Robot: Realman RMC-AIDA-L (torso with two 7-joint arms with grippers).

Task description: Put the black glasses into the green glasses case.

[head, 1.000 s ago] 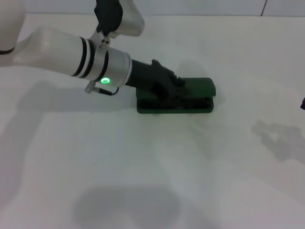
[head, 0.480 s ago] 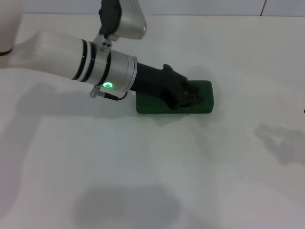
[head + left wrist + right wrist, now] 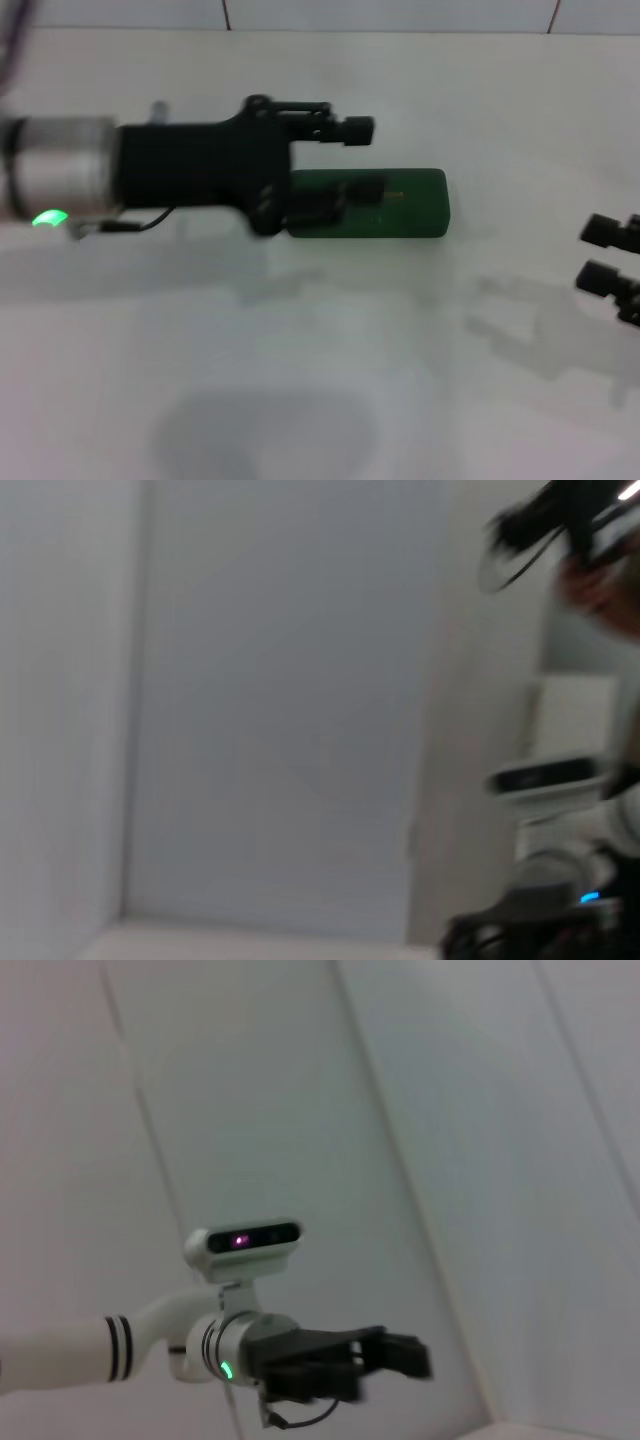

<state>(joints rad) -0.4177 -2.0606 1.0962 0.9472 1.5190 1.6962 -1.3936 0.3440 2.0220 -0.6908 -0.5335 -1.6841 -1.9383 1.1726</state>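
The green glasses case (image 3: 410,205) lies closed on the white table (image 3: 320,350), right of centre in the head view. The black glasses are hidden; none show outside the case. My left gripper (image 3: 360,160) hangs level above the case's left end, open and empty, with one finger (image 3: 350,130) beyond the case and the other (image 3: 350,194) over its lid. It also shows in the right wrist view (image 3: 385,1365). My right gripper (image 3: 603,255) is open and empty at the right edge of the table.
A tiled wall (image 3: 400,12) runs along the table's far edge. The left wrist view shows wall panels, part of my right arm (image 3: 550,920) and a person's hand.
The case's lid went from open to shut under my left gripper. The left gripper then lifted off, drew back to the left and turned level. My right gripper came into view at the right edge.
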